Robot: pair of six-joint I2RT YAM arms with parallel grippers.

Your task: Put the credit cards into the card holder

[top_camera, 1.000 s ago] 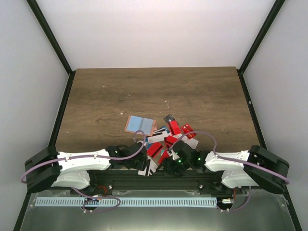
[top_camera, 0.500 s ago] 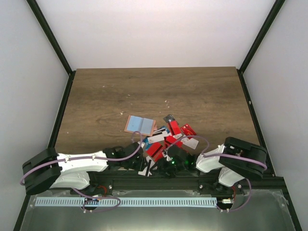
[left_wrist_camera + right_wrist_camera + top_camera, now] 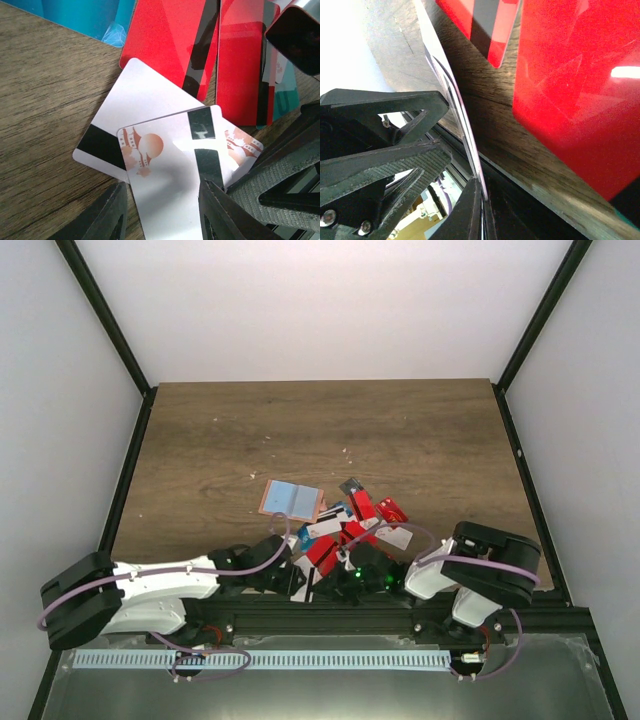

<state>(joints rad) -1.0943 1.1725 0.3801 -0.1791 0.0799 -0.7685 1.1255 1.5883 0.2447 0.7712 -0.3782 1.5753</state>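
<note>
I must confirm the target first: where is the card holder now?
In the top view, the card holder lies slightly left of centre, just beside the far-left corner of the heap of credit cards.

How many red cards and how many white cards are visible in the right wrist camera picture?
Glossy red plastic cards: 2
Thin white plastic card, seen edge-on: 1
Total: 3

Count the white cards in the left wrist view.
2: a printed white card with a black stripe, on the table, and a printed white card overlapping it, nearest the camera. Others may hide under the red cards.
</note>
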